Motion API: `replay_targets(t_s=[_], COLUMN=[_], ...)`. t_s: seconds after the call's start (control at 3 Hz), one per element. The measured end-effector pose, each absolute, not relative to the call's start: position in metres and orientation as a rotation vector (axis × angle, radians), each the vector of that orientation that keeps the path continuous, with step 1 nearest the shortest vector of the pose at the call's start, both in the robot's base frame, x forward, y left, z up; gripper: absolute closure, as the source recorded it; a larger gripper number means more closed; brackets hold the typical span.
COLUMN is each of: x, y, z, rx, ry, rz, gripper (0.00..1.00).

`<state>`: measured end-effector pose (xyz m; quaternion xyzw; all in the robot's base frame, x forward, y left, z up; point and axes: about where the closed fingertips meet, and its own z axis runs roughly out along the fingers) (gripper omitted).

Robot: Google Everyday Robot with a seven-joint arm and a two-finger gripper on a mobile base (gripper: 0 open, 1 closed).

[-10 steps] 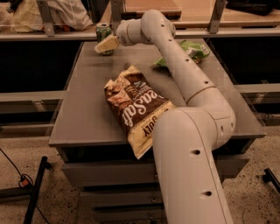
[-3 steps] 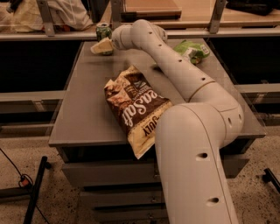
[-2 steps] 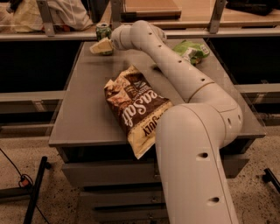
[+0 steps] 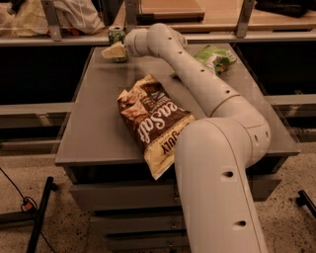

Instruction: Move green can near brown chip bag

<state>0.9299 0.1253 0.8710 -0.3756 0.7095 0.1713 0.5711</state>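
The green can [image 4: 117,35] stands upright at the back left of the grey table [image 4: 94,123]; its top and bottom edge show. My gripper [image 4: 113,50] is right at the can, in front of its middle and partly hiding it. The white arm [image 4: 197,79] reaches to it across the table from the front right. The brown chip bag [image 4: 150,121] lies flat in the middle of the table, its cream end hanging over the front edge. The can is well behind the bag, apart from it.
A smaller green bag [image 4: 215,58] lies at the back right of the table. A shelf rail [image 4: 64,40] with metal posts runs just behind the can. Cloth bundles [image 4: 54,15] lie on the shelf behind. The floor lies below the table's front edge.
The arm's wrist section has swung left and closer to the can. The can and the brown bag have not moved.
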Motion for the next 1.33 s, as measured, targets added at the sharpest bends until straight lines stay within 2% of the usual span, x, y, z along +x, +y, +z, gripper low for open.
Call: replay_targets(t_s=[0.67, 1.0, 1.33], x=[0.9301, 0.9306, 0.9289], y=[0.1281, 0.1274, 0.1253], z=[0.8698, 0.8695, 0.8730], rx=[-0.902, -0.907, -0.901], ry=[1.663, 1.669, 1.678], rz=[0.409, 0.408, 0.431], gripper=[0.64, 0.74, 0.75])
